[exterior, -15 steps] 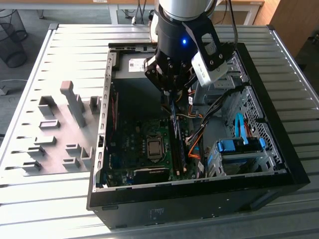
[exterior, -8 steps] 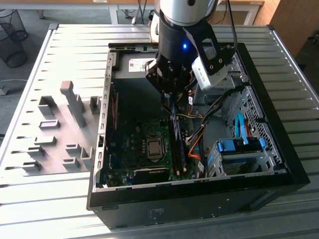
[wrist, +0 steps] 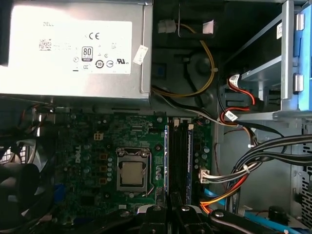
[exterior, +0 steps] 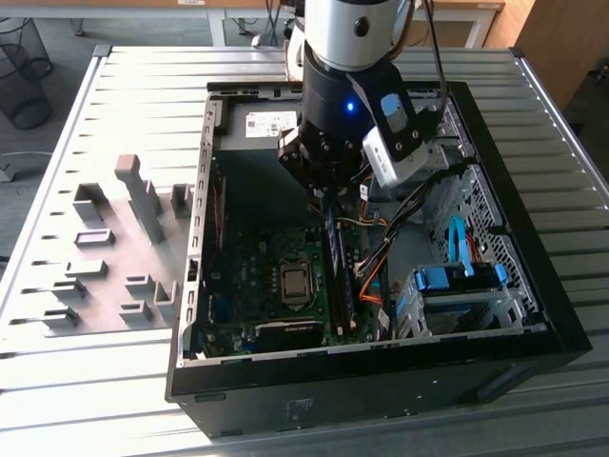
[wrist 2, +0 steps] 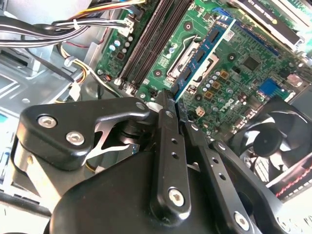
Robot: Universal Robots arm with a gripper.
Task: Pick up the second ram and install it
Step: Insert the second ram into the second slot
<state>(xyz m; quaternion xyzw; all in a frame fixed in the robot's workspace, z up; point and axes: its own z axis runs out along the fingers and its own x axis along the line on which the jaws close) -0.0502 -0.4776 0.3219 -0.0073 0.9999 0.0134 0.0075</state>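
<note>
Holding the second ram (wrist 2: 202, 51) in narrowly pinched fingers (wrist 2: 165, 126) at upper centre of the second wrist view, near the memory slots (wrist 2: 151, 44), risking jamming through slight tilt.

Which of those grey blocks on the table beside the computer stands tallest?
The narrow upright post toward the exterior view's right of the group. It rises well above the low, squat blocks around it.
</note>
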